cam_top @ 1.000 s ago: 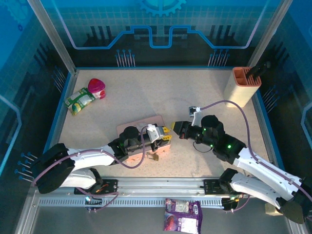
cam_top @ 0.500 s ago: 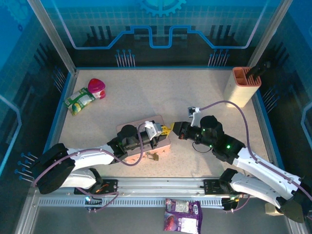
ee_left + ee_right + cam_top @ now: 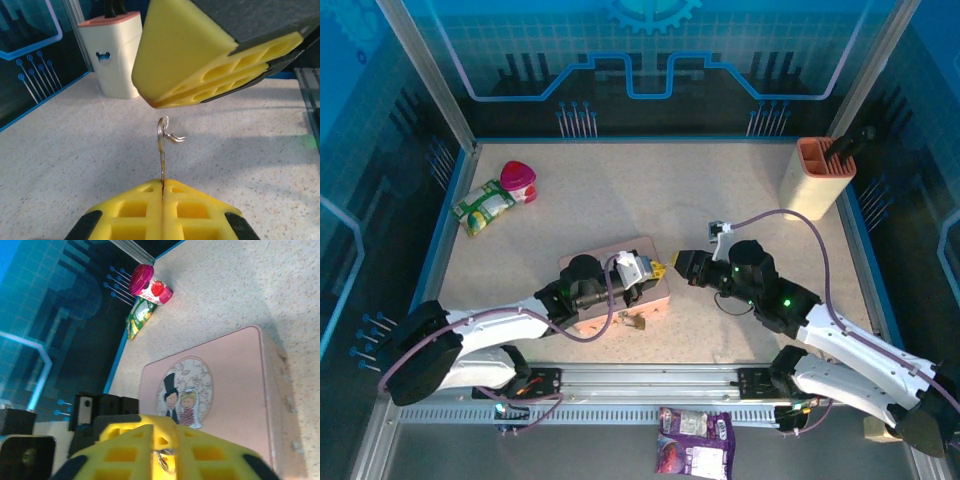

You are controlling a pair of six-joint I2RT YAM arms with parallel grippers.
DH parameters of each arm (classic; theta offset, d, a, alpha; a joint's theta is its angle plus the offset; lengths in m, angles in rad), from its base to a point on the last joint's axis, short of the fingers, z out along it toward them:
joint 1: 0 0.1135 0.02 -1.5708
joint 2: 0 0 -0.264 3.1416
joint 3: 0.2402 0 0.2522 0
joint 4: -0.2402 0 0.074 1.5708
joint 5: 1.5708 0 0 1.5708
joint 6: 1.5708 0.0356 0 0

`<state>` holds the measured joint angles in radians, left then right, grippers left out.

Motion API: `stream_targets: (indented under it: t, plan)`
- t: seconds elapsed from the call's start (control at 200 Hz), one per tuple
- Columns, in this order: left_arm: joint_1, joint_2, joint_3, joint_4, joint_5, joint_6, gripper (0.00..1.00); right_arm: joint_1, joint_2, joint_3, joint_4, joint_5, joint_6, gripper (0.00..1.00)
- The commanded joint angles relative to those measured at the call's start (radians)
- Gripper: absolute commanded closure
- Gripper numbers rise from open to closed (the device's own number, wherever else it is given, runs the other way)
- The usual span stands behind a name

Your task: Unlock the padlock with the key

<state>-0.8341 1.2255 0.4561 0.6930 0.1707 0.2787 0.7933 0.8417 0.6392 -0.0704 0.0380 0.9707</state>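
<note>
Starting on the left: the pink tin (image 3: 617, 252) sits mid-table, and the padlock (image 3: 638, 322) hangs from the clasp on the tin's near side. Only the clasp is holding it.

The left gripper (image 3: 162, 184) hovers over the tin's right end with its fingers squeezed together on the key (image 3: 162, 155). The key stands straight up out of the seam, with its little ring end on top. As far as I can tell, the buried end is the one that has to go into the lock, so I read this step as a handover or regrip, not an insertion yet.

The right gripper (image 3: 151, 101) sits just past the key's top, tip to tip with the left one and not touching the ring. In its own wrist view its fingers look slightly apart at the tips. There's a small metal glint behind them that I can't identify.

How I'd do it:
- Open the right fingers wider before closing in, or they'll just shove the ring sideways.
- Come in square to the flat of the key and grab as high on the ring end as possible.
- Don't let the left side release until the right side is clearly clamped. It's a tiny thin key, so it'll probably twist or drop easily.
- After that the padlock still needs pinning down, because hanging like that it would likely swing away from the key.
</note>
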Motion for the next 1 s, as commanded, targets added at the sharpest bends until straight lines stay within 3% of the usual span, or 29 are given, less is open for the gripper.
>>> stream_targets:
  t: [0.0,0.125,0.35,0.435,0.715,0.996]
  plan:
    - [0.006,-0.04,0.066,-0.188,-0.05,0.112,1.0,0.002,-0.021,-0.018,-0.023,0.051,-0.006,0.73]
    - [0.007,-0.04,0.116,-0.316,-0.115,0.198,1.0,-0.018,-0.037,-0.023,-0.052,0.07,-0.009,0.64]
    - [0.008,0.026,0.249,-0.547,-0.266,0.341,1.0,-0.054,-0.1,-0.09,-0.04,0.098,0.06,0.6]
    - [0.009,0.048,0.264,-0.608,-0.23,0.472,1.0,-0.062,-0.126,-0.13,-0.006,0.104,0.108,0.6]
    - [0.005,0.085,0.307,-0.588,-0.242,0.579,1.0,-0.058,-0.147,-0.196,0.055,0.109,0.236,0.6]
    - [-0.003,0.065,0.244,-0.461,-0.177,0.656,1.0,-0.034,-0.02,-0.198,0.2,0.031,0.333,0.62]
